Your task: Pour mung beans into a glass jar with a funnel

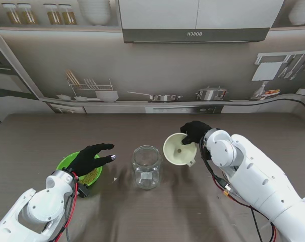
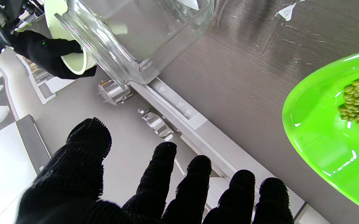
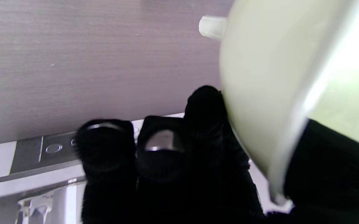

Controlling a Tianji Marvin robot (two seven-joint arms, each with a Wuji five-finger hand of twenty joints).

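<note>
Funnel-placing step: right robot hand [image 1: 194,132] pinches funnel [image 1: 180,149] rim, glass jar [image 1: 146,167] just beside. Left robot hand [image 1: 92,157] spread over bean bowl [image 1: 66,162]. Next: seat spout in jar mouth.

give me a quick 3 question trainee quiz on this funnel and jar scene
1. True or false: the funnel already sits in the glass jar.
2. Which robot hand holds the funnel: A left, B right?
3. Fill in: the mung beans lie in a green ____.

Key:
1. False; the right robot hand holds it beside the jar.
2. B; the left robot hand is open above the bowl.
3. bowl
</note>
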